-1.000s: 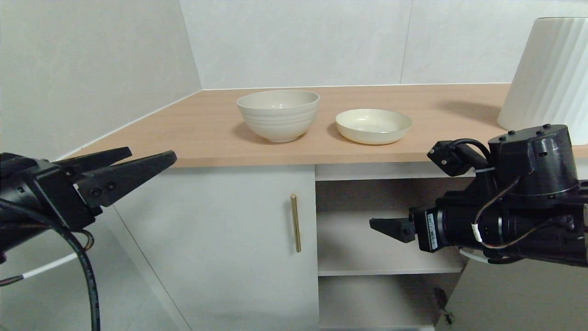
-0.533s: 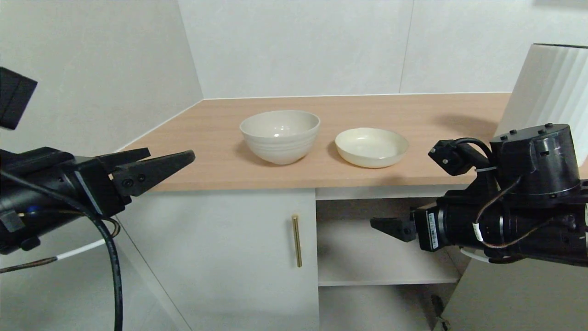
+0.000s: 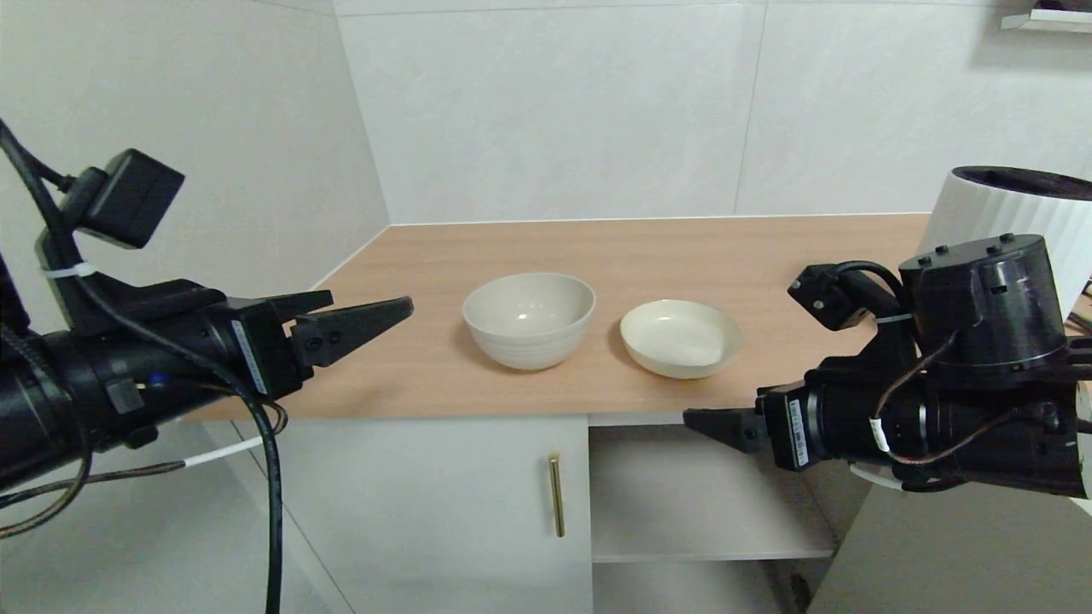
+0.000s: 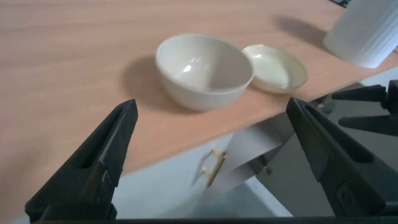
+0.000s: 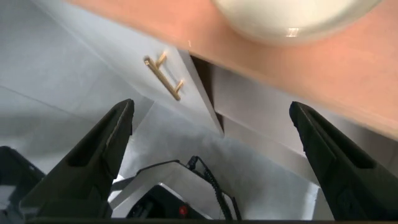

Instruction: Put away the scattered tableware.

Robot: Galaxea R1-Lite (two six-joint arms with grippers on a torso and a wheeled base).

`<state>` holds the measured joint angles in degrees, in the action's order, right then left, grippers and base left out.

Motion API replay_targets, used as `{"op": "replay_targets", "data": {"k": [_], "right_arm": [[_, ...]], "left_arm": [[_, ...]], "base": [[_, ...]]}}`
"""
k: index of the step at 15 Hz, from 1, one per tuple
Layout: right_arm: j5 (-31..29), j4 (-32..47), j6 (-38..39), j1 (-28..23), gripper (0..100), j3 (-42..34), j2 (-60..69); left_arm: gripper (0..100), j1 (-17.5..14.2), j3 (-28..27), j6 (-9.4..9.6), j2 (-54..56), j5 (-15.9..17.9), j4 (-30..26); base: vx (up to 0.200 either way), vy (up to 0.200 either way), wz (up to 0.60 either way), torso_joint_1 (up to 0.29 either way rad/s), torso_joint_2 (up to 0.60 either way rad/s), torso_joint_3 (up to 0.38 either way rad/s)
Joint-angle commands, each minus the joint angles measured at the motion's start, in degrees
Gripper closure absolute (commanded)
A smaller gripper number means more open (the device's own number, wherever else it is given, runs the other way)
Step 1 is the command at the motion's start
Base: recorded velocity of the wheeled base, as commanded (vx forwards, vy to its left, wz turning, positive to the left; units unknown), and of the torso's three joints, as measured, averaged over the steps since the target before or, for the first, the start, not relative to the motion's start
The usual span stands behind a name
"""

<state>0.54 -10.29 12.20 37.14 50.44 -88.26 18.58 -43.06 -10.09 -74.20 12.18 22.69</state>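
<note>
No legible text, number or sign on any surface.

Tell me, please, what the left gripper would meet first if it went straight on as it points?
Probably the deeper bowl on the counter: the left gripper points at it, and its wrist view frames it between the open fingers. Height is hard to judge.

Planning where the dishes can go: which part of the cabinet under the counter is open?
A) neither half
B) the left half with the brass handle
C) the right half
C: the right half shows its shelf, while the door with the brass handle is shut.
</note>
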Motion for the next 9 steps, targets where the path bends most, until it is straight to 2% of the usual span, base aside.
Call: {"op": "replay_targets", "data": {"k": [1,6,9], "right_arm": [[0.0,-0.1,0.0,-0.1,0,0.1,-0.6],[0.0,-3.2,-0.1,-0.4,0,0.9,-3.3],[-0.6,-6.9,-2.5,-1.6,0,1.6,-6.0]], "left_arm": [[0,0.5,-1.4,-0.01,-3.9,0.0,0.0],[0,0.5,-5.4,-0.54,-8.7,0.2,-2.6],[0,0.5,-11.5,-0.54,-10.3,0.2,-12.7]], "base": [[0.0,0.0,0.0,0.203,-0.48,-0.276],[0.0,0.0,0.0,0.214,-0.5,-0.277],[0.0,0.0,0.0,0.116,-0.26,-0.139]]}}
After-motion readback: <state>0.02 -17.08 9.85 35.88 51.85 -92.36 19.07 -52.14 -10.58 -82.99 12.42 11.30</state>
